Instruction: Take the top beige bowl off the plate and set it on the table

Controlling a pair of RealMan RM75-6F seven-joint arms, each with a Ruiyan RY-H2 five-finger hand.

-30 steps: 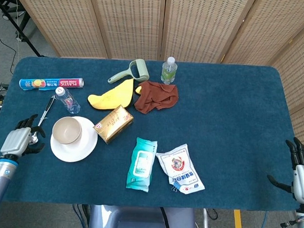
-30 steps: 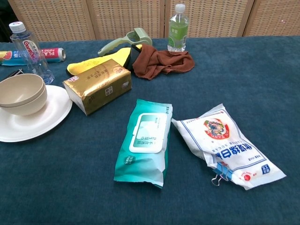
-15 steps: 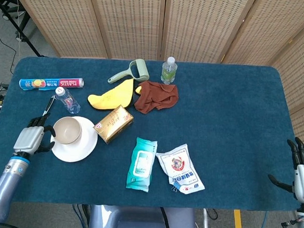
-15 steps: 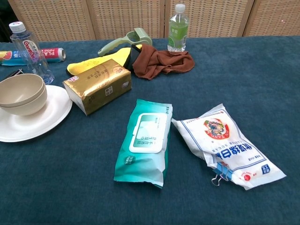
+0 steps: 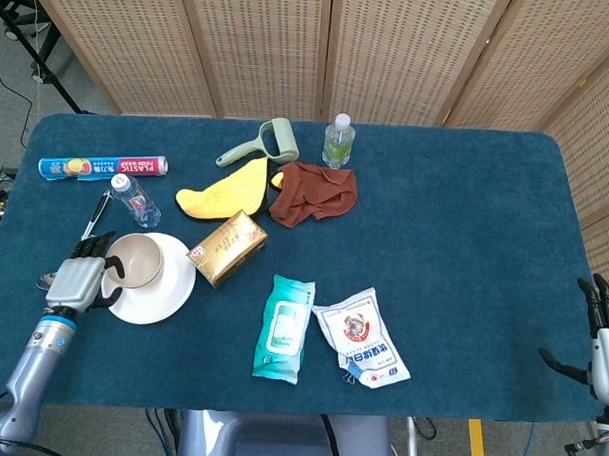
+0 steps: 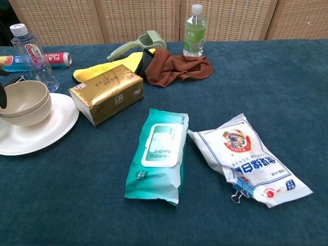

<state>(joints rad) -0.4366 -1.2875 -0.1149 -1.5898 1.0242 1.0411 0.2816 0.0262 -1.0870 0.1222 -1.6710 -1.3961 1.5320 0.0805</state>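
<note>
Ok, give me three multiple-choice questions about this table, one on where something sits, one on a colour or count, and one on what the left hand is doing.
1. Where do the beige bowls sit?
A. on the white plate
B. on the gold box
C. on the bare table

2. What colour is the crumpled cloth by the green-labelled bottle?
A. yellow
B. brown
C. white

3. What is the left hand doing?
A. lifting a bowl clear
B. gripping the gold box
C. reaching over a bowl's rim

Answers: 1 A, the stacked bowls rest on the plate. 2 B, the cloth is rust brown. 3 C, its fingers are curled over the top bowl's rim and both bowls sit stacked.
</note>
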